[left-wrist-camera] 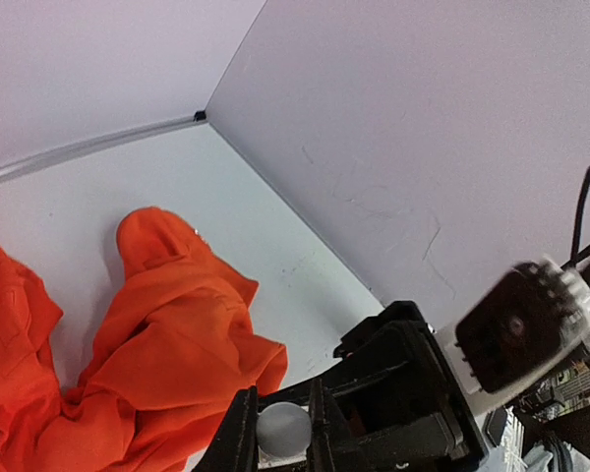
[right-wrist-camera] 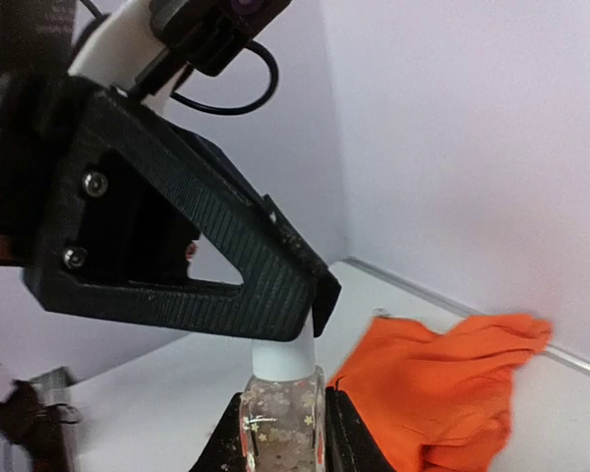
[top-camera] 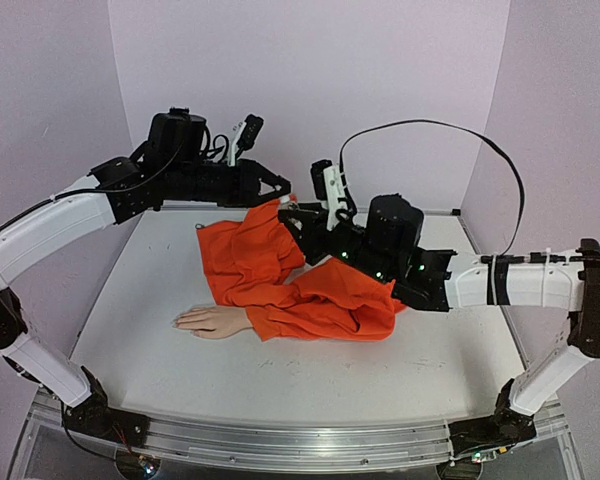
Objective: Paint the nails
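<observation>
The pale peach mannequin hand [top-camera: 212, 320] lies flat on the table, fingers pointing left. Its nails [top-camera: 179, 321] are too small to make out. Its orange sleeve [top-camera: 280, 285] is bunched up behind it. My right gripper [top-camera: 298, 218] holds a small clear glass bottle [right-wrist-camera: 280, 428] with glitter upright, above the sleeve's far end. My left gripper [top-camera: 283, 197] is shut on the bottle's white cap [right-wrist-camera: 281, 358] from above. The cap also shows between the left fingers in the left wrist view [left-wrist-camera: 282, 429]. Both grippers are well behind and to the right of the hand.
The white table [top-camera: 160, 360] is enclosed by pale lilac walls [top-camera: 310, 90] at the back and sides. A black cable [top-camera: 460, 128] loops above the right arm. The metal rail [top-camera: 280, 445] runs along the near edge.
</observation>
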Available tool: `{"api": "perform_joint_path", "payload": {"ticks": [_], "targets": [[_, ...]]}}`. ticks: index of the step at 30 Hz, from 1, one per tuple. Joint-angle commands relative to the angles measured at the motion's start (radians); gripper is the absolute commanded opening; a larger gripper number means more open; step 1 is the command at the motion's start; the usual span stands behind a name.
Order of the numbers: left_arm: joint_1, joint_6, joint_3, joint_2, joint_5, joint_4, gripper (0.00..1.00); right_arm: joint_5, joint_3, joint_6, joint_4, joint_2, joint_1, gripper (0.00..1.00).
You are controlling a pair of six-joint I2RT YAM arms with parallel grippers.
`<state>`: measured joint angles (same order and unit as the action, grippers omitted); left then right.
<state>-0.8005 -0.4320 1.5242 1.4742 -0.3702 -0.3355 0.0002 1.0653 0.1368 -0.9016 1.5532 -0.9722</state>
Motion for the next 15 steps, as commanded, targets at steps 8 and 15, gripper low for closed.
{"api": "perform_joint_path", "payload": {"ticks": [8, 15], "targets": [[-0.002, -0.010, 0.067, 0.007, 0.002, -0.069, 0.31, -0.006, 0.079, -0.210, -0.043, 0.000, -0.021, 0.00], [0.020, 0.029, -0.013, -0.084, -0.080, 0.021, 0.80, -0.809, 0.082, 0.102, -0.031, -0.007, 0.203, 0.00]]}}
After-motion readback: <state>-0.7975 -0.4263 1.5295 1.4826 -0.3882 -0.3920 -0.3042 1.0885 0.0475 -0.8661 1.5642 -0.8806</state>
